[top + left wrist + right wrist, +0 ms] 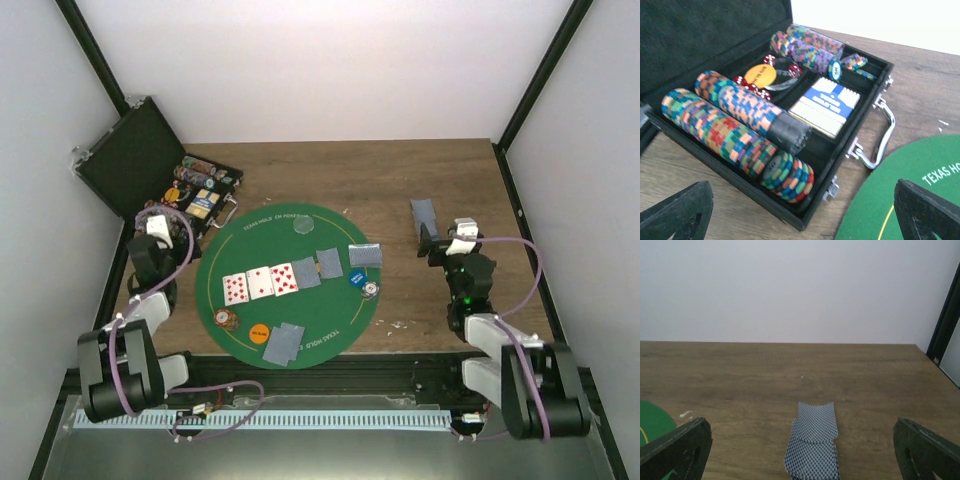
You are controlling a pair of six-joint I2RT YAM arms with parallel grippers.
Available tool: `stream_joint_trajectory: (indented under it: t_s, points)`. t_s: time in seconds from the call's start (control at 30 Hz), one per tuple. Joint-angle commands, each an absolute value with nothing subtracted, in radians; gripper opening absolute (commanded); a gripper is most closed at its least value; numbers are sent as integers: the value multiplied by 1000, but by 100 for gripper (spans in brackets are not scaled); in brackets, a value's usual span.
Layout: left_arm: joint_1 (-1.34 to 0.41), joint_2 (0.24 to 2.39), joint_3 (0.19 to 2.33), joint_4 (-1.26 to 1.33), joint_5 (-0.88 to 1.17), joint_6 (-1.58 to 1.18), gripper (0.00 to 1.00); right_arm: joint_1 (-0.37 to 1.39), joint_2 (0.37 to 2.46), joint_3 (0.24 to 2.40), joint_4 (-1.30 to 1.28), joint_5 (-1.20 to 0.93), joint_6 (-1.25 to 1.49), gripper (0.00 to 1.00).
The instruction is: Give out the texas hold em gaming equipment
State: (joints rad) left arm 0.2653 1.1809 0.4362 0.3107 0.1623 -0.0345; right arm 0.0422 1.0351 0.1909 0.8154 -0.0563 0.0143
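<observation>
Community cards: three face-up cards (260, 283) and two face-down cards (317, 268) lie in a row across the green felt mat (225, 255).
Hands: one face-down pair (364, 256) sits at the mat's far right, and another pair (284, 343) at its near edge.
Discs: the orange disc (259, 334), blue disc (357, 279), white chip (371, 290), clear disc (301, 228) and short chip stack (223, 320) are all on the mat.
Remaining: probably little. The chip rolls (715, 125) remain in the open case (120, 165) on the far left.
Left gripper (800, 212): spread wide and empty, just near of the case.
Right gripper (800, 450): spread wide, holding nothing, at the deck (812, 440) on the table (740, 380).
</observation>
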Motion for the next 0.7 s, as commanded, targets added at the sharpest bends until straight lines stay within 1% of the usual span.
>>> stream_joint_trajectory:
  t_s: [0.0,0.1,0.17,0.27,0.37,0.47,0.53,0.6,0.67]
  points:
    - [237,1224,296,789,187,-70,100,29,1154,158,1147,-4,-12,100]
    - [187,1255,235,895,173,-56,100,20,1236,144,1220,3,-25,100]
    - [156,1288,196,1031,146,-37,100,9,1251,163,1167,-25,-21,100]
    - [137,1353,202,1117,155,-80,100,6,1320,139,1251,-83,-41,100]
    - [98,1465,211,1215,161,-45,100,5,1415,124,1356,-118,-55,100]
    - [68,1590,184,1425,142,-21,99,5,1486,156,1363,-163,-77,100]
    - [66,1532,197,1299,129,-12,100,3,1515,186,1340,-177,-82,100]
    - [64,1561,223,1302,87,-31,99,-7,1509,209,1280,-191,-72,100]
    - [64,1543,256,1212,110,-20,100,-14,1515,211,1286,-200,-66,100]
